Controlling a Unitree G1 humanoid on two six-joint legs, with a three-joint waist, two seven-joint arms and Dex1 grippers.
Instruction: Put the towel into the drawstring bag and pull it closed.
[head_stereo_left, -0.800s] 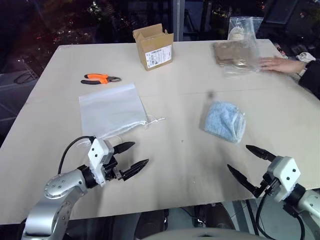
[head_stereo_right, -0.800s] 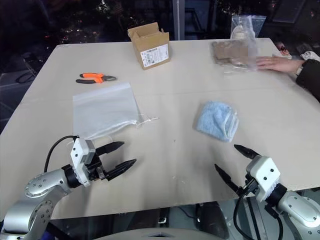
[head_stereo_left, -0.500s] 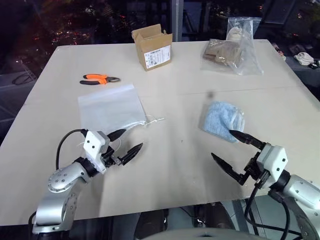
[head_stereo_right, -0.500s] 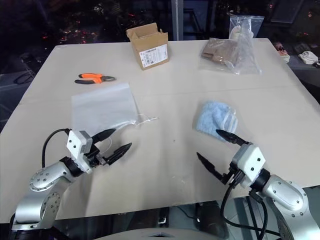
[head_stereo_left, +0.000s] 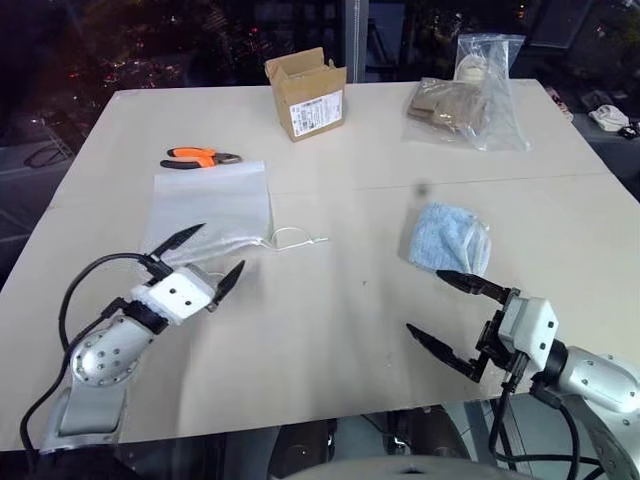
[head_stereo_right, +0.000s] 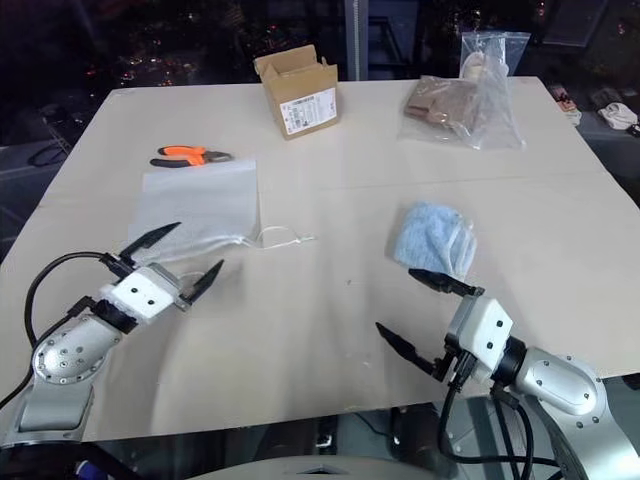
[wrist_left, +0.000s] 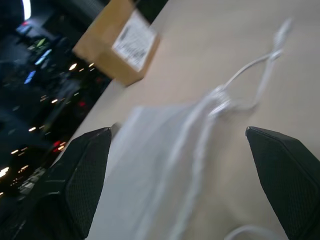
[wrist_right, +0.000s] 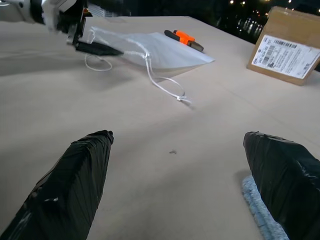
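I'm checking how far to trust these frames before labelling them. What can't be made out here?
- Drawstring bag: whether its mouth is open; left wrist view blurred, left gripper covers the corded edge.
- Towel: cut off by the right wrist view's edge.
- Box label: too small.
- Clear plastic bag: brown contents unidentifiable.

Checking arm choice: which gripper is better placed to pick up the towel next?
Right. The right gripper, open, sits just before the towel; the left gripper is at the drawstring bag.
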